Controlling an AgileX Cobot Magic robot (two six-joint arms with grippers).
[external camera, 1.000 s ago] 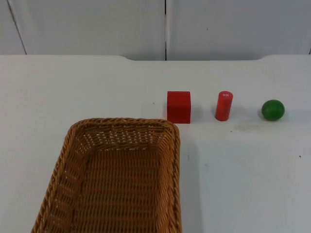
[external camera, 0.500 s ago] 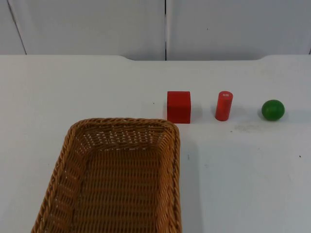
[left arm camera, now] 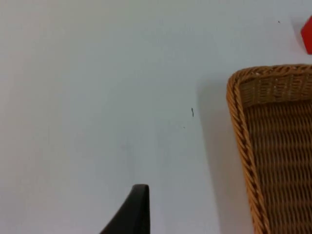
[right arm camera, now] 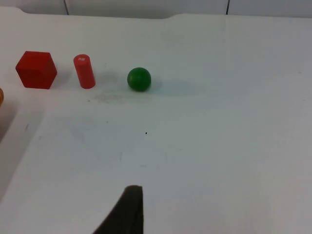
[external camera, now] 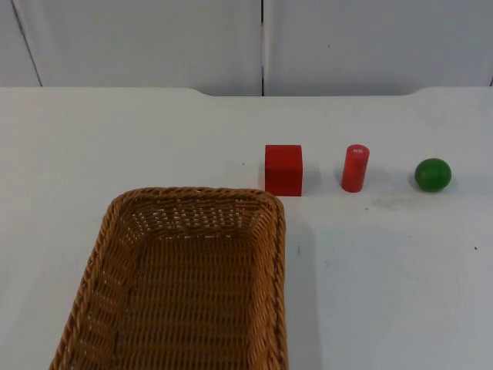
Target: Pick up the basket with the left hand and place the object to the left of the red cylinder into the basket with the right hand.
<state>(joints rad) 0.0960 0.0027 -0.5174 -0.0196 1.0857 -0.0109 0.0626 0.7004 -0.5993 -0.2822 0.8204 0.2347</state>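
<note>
Nothing moved, basket [external camera: 185, 285] still beside red cube [external camera: 283, 169], red cylinder [external camera: 355, 167]

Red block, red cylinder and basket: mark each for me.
Red block [external camera: 283, 169], top view, on its front face.
Red cylinder [external camera: 354, 169], top view, mid-side.
Basket [external camera: 196, 193], top view, on its far rim.
</note>
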